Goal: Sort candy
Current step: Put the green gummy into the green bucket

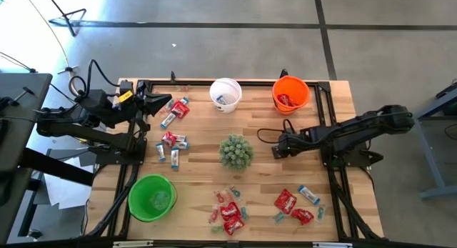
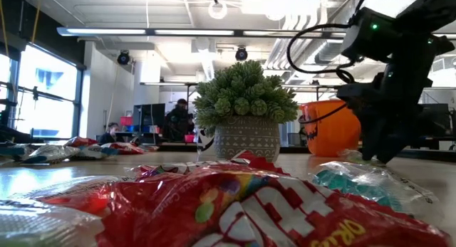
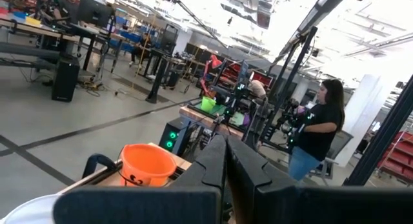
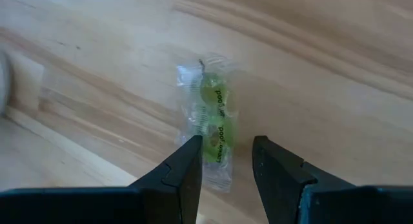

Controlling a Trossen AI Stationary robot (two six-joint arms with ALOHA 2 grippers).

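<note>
1 plant (image 1: 235,151) beside right claw (image 1: 275,151) | orange bucket (image 1: 290,93) behind

Partial white lettering on shiny red candy packet (image 2: 242,211) in low-view foreground, cropped, not fully legible; small white "OR.." fragment near lower edge. Tiny dark print on green sweets inside clear wrapper (image 4: 213,124) on wooden tabletop, too small to read. Nothing else legible.
</note>
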